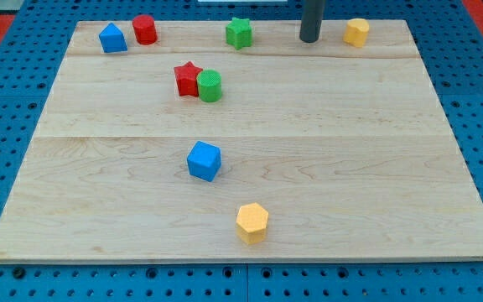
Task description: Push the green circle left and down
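The green circle (pixel 210 85) sits on the wooden board in the upper middle, touching the right side of a red star (pixel 188 79). My tip (pixel 309 39) is at the view's top, well to the right of and above the green circle, between a green star (pixel 239 33) and a yellow block (pixel 356 32). The tip touches no block.
A blue triangular block (pixel 113 39) and a red cylinder (pixel 145 29) stand at the top left. A blue cube (pixel 204 161) lies at mid-board and a yellow hexagon (pixel 252 222) near the bottom. The board (pixel 392 151) rests on a blue pegboard.
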